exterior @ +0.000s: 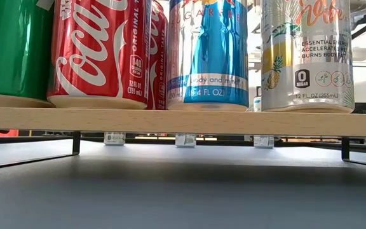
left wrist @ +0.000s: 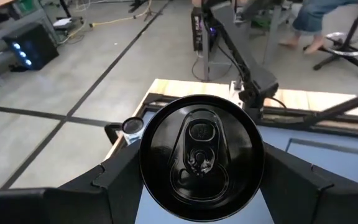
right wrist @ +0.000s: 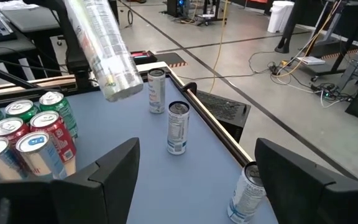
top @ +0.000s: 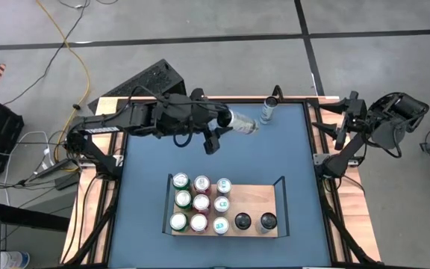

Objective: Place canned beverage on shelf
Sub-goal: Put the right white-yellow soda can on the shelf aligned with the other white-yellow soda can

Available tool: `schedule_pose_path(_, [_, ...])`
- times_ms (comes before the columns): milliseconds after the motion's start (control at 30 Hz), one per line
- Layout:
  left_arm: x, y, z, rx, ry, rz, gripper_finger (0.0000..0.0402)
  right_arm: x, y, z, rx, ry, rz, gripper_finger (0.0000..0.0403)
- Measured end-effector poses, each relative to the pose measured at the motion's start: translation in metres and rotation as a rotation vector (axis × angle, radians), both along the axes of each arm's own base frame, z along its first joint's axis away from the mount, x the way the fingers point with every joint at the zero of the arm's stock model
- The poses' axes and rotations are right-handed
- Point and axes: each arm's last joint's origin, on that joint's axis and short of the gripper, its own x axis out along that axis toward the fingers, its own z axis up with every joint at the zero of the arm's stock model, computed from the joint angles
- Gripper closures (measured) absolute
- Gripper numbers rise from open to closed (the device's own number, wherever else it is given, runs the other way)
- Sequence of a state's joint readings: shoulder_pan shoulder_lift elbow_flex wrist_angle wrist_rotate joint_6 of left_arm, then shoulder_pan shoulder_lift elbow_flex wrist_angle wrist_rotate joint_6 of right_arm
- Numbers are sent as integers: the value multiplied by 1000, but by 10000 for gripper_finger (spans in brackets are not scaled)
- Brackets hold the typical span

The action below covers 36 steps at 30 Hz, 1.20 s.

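Note:
My left gripper is shut on a slim silver can high over the far middle of the blue table. The can's dark top faces the left wrist camera, and the can slants in the air in the right wrist view. The shelf, a light-wood board with black end rails, stands near the table's front and carries several upright cans. Its board edge fills the low view. My right gripper waits open at the table's right edge. My left gripper pinches the can's side walls near its top end between its two fingers. The fingers come from the table's left, nearly level, and lie along the can. The can is lifted clear, lying almost level with its bottom end pointing toward the table's right.
Slim cans stand upright on the table by its far edge, and another stands closer to my right gripper. The right half of the shelf holds two dark-topped cans and bare wood. A seated person's legs show beyond the table.

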<state>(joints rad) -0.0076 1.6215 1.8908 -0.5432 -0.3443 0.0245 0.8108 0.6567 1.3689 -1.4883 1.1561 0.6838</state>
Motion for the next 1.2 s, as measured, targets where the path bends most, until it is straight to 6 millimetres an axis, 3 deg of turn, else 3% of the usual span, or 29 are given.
schedule_pose_path(567, [7, -36, 1, 129, -19, -36, 150, 0, 0, 0, 68, -31, -19, 102])
schedule_pose_path(767, [36, -57, -31, 113, 78, -112, 150, 0, 0, 0, 76, -32, -19, 102])
schedule_pose_path(1200, [71, -83, -54, -3, 321, -187, 150, 0, 0, 0, 122, -54, -35, 102])
